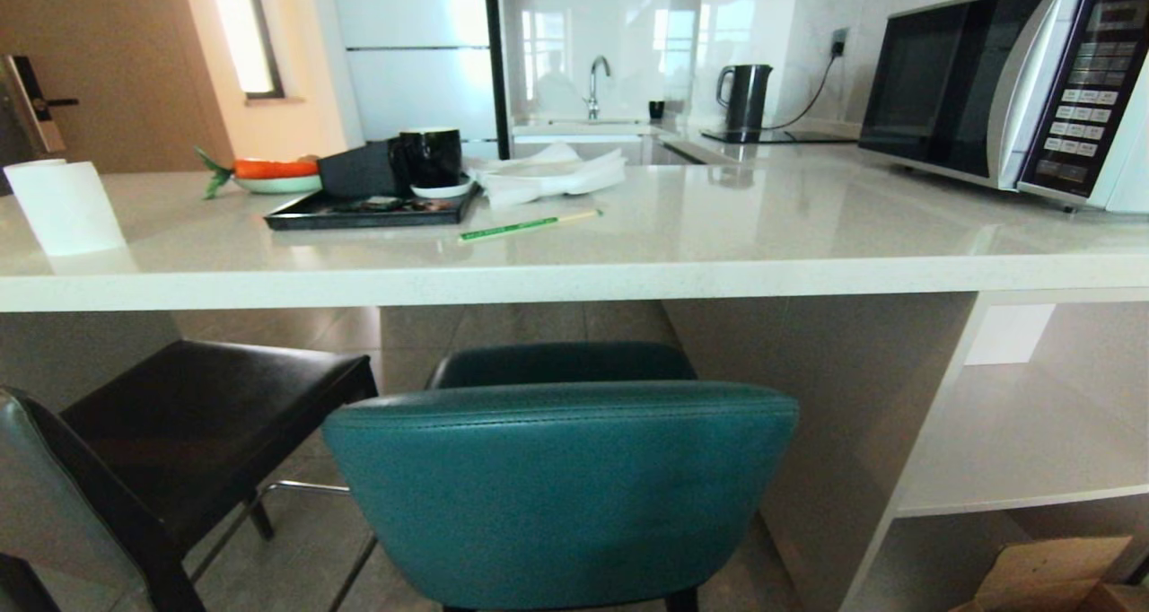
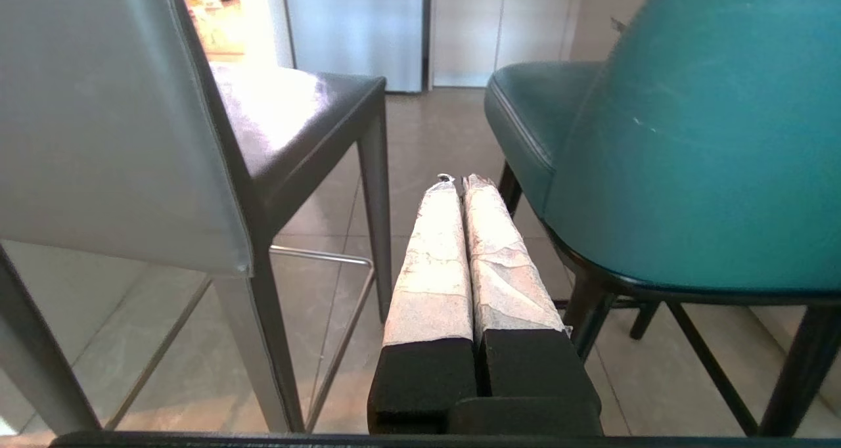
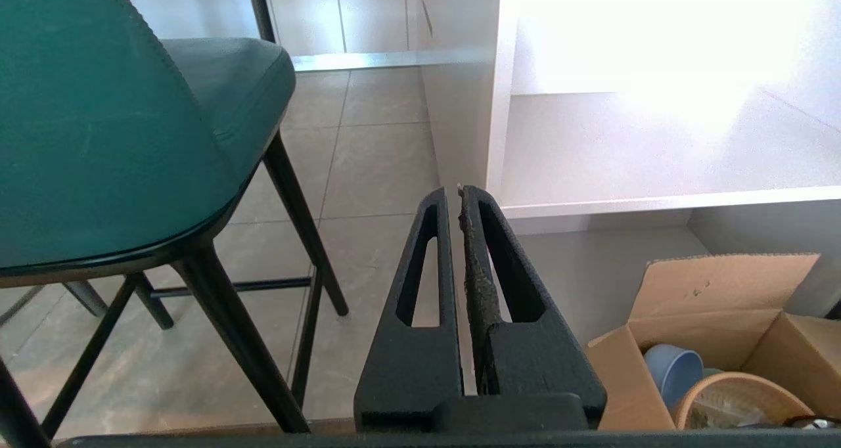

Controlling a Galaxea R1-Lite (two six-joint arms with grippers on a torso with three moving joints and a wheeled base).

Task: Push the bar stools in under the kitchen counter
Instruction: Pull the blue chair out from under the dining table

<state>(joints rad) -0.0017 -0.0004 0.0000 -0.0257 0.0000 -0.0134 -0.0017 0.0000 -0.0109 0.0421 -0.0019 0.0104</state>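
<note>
Above the fingers of both arms runs the long white bench (image 1: pixel 574 271), the biggest thing here, with its thick edge facing the robot. It carries a microwave (image 1: pixel 1005 91), a black tray (image 1: pixel 368 210) and a green pencil (image 1: pixel 528 226). The tray and pencil sit near the edge, so I think they are not safe from a bump.

Ahead of the fingers stand the two stools. The teal stool (image 1: pixel 561 491) is in the middle, its round back toward the robot and its seat partly under the bench already. The grey stool (image 1: pixel 193 424) stands more to the left and looks turned a bit, with its seat less far under. Both probably need a push forward.

The left gripper (image 2: pixel 460 185) hangs low in the gap between the two stools, grey one on its left, teal one on its right. Its taped fingers (image 2: pixel 430 257) are pressed together and hold nothing. The right gripper (image 3: pixel 458 195) hangs low on the right of the teal stool, in front of the white shelves (image 3: pixel 657 146). Its black fingers are together too, and empty. Closed fingers make a good blunt end for pushing, which may be why they are held so. Neither touches a stool.

Beside the right fingers sits a cardboard box (image 3: pixel 716 310) with a blue cup (image 3: pixel 673 369) inside.

Neither arm shows in the head view. The stool feet are cut off there. I cannot tell how far the legs can go before they hit something.
</note>
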